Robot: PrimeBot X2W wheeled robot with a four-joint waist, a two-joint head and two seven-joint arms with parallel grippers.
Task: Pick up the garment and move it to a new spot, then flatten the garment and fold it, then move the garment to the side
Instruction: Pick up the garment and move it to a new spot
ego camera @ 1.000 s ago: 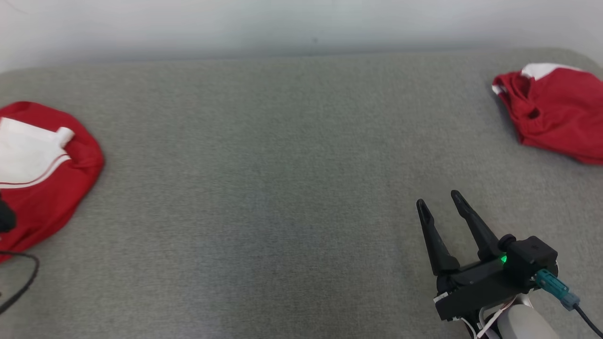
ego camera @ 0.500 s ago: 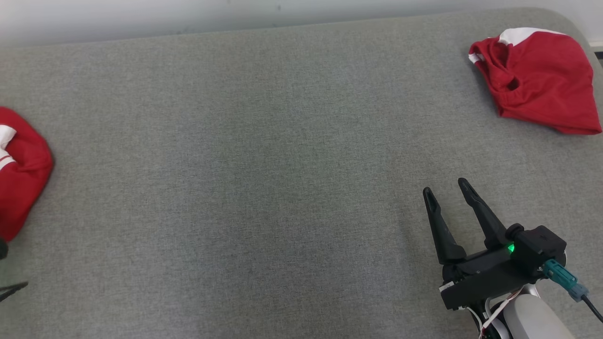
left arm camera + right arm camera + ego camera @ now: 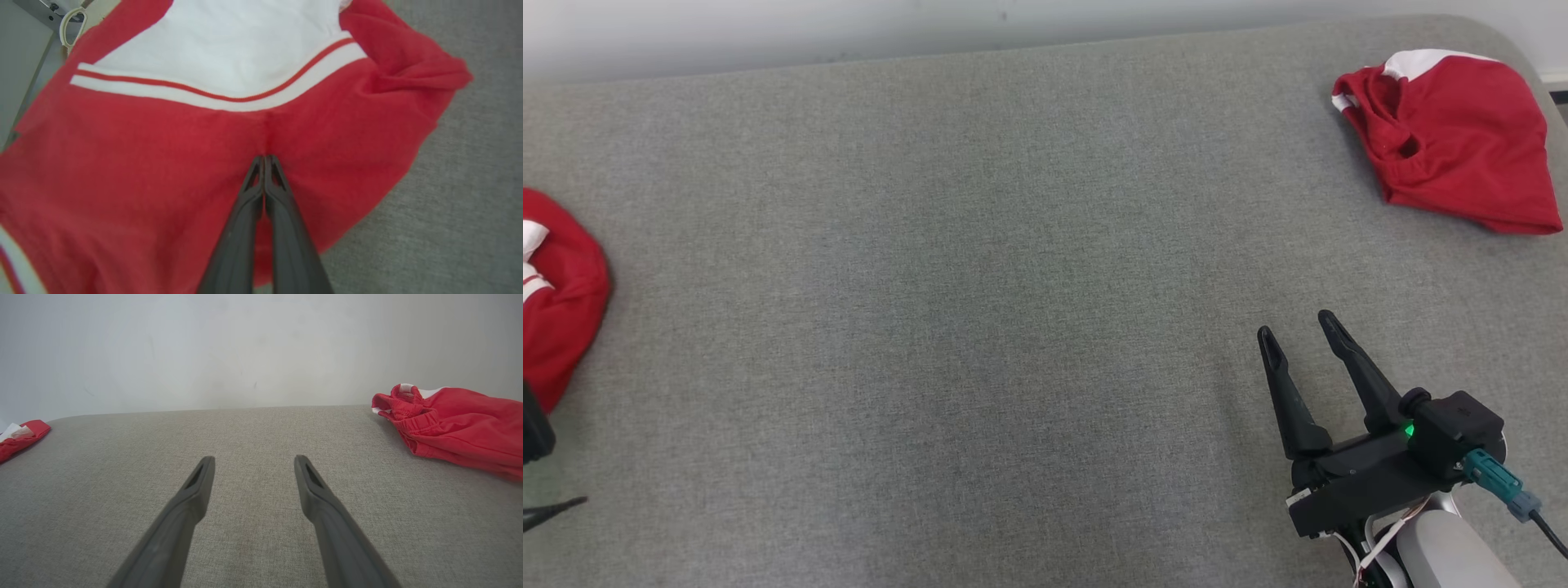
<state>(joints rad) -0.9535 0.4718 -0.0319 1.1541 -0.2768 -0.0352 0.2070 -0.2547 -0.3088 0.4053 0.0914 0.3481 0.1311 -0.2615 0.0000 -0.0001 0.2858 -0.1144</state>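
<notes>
The garment (image 3: 163,171) is red with a white panel and a red-and-white stripe, and it lies crumpled on the grey padded table (image 3: 980,294) at the far left (image 3: 560,286). In the left wrist view my left gripper (image 3: 264,159) has its two dark fingers pressed together on a raised crease of the red cloth, just below the stripe. My right gripper (image 3: 1298,335) hovers open over bare table at the lower right, far from the garment, with nothing between its fingers (image 3: 200,486).
A second red garment (image 3: 1454,139) with a white patch lies bunched at the table's far right corner (image 3: 457,424). A pale wall runs behind the table's far edge. In the left wrist view, grey frame parts show past the table's left edge (image 3: 24,49).
The head camera has shifted, so the whole picture slid left and up. The right gripper keeps its open pose. A dark part of the left arm has gone down at the left edge.
</notes>
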